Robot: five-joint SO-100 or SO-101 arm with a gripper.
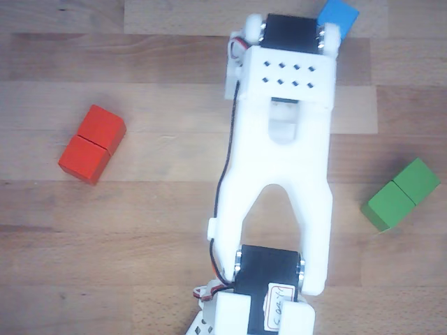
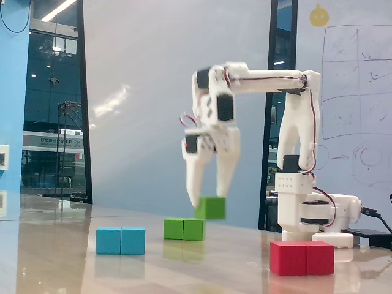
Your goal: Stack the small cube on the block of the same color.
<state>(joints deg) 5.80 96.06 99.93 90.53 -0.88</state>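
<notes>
The wooden table (image 2: 55, 257) fills the lower part of the fixed view and the whole background of the other view. The white arm (image 2: 288, 122) stands at right of centre in the fixed view, its upper link level and its wrist turned downward; in the other view it covers the middle of the frame from top to bottom. The gripper (image 2: 208, 199) hangs at frame centre with both fingers clamped on the small green cube (image 2: 211, 208), which is clear of the table and blurred. The cube sits just above and slightly right of the long green block (image 2: 184, 229), not touching it. The red block (image 2: 302, 258) lies at lower right, the blue block (image 2: 120, 241) at lower left. In the other view the gripper tips and cube are hidden beneath the arm.
</notes>
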